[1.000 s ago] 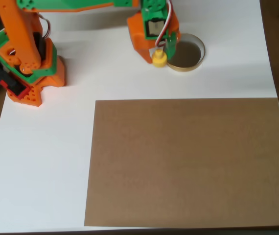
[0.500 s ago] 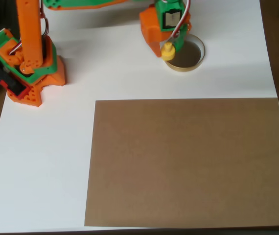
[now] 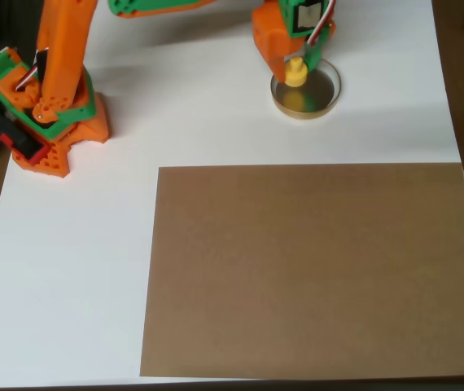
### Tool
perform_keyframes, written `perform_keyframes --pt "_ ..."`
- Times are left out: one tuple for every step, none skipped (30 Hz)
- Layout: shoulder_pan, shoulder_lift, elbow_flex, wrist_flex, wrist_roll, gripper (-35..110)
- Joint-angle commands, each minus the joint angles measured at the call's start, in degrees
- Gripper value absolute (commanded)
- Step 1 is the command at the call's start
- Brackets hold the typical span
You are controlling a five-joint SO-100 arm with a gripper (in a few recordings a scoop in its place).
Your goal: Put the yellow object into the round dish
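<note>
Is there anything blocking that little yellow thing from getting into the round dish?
Nothing visible does. In the overhead view the gripper holds the yellow object over the left part of the round dish, and the dish's inside looks bare beneath it.

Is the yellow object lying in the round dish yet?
Not lying there: the gripper holds the yellow object over the round dish.

The robot was a 3D-printed plastic arm (image 3: 61, 57) in bright orange with green link sections, red and white cables looping at its joints, on an orange base (image 3: 49, 138) with red trim.
</note>
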Motion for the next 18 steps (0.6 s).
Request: perform_keyframes --pt "-1.1 1.3 -5.4 1.2 -0.3 0" --pt "-1.2 1.0 -5.7 1.2 -0.3 0" --pt "-1.2 0.5 -6.2 1.2 -0.4 0" --pt "-1.0 0.1 -6.6 1.4 -0.4 0" --pt "-0.9 -0.2 -6.7 1.4 -0.4 0" --pt "-0.7 -0.4 -6.7 1.3 -0.5 0" --pt "-0.4 -0.8 -6.9 1.3 -0.6 0" --pt "-0.2 -1.1 -7.0 1.3 -0.8 0" --pt "0.1 -1.4 -7.0 1.2 -1.0 0" --pt "0.5 -1.7 -7.0 1.1 -1.1 0" --pt "0.9 -1.9 -7.0 1.0 -1.1 0" --pt "1.1 -2.1 -7.0 1.0 -1.1 0" --pt "1.3 -2.2 -7.0 1.0 -1.1 2" --pt "1.4 -2.3 -7.0 1.0 -1.1 5" --pt "1.4 -2.4 -6.9 1.1 -1.1 8" --pt "1.4 -2.5 -7.0 1.1 -1.1 11" --pt "1.4 -2.5 -7.0 1.1 -1.1 13" --pt "1.3 -2.5 -6.9 1.2 -1.1 15"
